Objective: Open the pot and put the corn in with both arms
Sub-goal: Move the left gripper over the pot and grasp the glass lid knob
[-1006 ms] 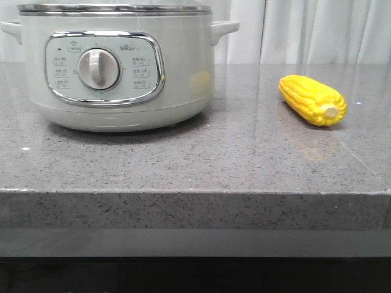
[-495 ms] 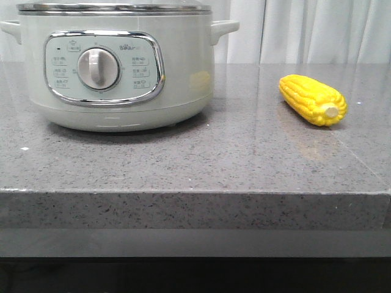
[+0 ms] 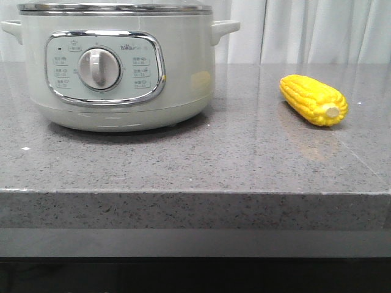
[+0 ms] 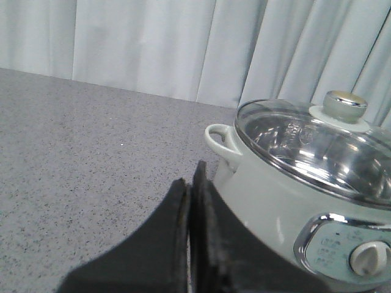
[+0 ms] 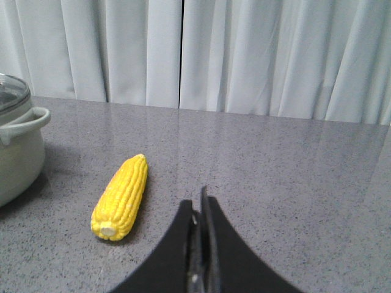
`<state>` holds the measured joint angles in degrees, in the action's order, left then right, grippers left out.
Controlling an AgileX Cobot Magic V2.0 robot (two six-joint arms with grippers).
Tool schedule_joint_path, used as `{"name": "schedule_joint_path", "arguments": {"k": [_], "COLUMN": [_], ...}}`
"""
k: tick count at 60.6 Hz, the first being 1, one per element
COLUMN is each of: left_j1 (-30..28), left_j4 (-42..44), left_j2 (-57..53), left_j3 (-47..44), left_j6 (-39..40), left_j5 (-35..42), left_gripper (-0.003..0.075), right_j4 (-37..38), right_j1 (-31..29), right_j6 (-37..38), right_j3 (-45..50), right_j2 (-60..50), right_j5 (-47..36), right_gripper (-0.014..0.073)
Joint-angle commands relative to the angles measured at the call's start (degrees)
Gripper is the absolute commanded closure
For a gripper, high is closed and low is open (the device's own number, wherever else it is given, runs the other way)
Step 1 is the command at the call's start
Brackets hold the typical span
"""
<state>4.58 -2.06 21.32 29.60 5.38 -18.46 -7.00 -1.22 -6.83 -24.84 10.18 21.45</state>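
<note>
The pale grey-green pot (image 3: 116, 67) stands at the back left of the grey stone counter, its metal-rimmed glass lid (image 4: 311, 146) on, with a knob (image 4: 344, 105) on top. The yellow corn (image 3: 313, 99) lies on the counter at the right, pale stub end toward the front. My left gripper (image 4: 190, 177) is shut and empty, in front of the pot's left handle (image 4: 221, 141). My right gripper (image 5: 197, 204) is shut and empty, right of the corn (image 5: 121, 195) and apart from it. Neither arm shows in the front view.
White curtains (image 3: 317, 30) hang behind the counter. The counter's front edge (image 3: 195, 194) runs across the front view. The pot's right handle (image 5: 24, 125) shows at the side of the right wrist view.
</note>
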Motion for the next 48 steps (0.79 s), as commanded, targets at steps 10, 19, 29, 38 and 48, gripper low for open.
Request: {"name": "schedule_joint_path", "arguments": {"k": [10,19,29,38,48], "left_j1": [-0.1,-0.1,-0.1,-0.1,0.0], "left_j4": [0.5,2.1,3.1,2.8,2.1], "left_j2": [10.5,10.9,10.9,10.9,12.1], "left_j3": [7.8,7.8,7.8,7.8,9.4], "left_j6": [0.7,0.7,0.7,0.7,0.7], "left_j5": [4.8,5.0,5.1,5.1,2.5], "left_gripper": [0.0737,0.0552,0.0140,0.0101,0.0101], "right_j4": [0.4,0.4,0.4,0.4,0.4], "right_j1": [-0.3,-0.3,-0.3,-0.3,-0.3], "right_j6": [-0.6,-0.6,-0.6,-0.6,-0.6], "right_j3": [-9.8,-9.8,-9.8,-9.8,-9.4], "right_j2": [12.8,13.3,13.3,13.3,13.3], "right_j5": [-2.3,-2.7,-2.6,-2.6,-2.6], "right_gripper": [0.0652,0.0546,0.0140,0.0000,0.0001]}}
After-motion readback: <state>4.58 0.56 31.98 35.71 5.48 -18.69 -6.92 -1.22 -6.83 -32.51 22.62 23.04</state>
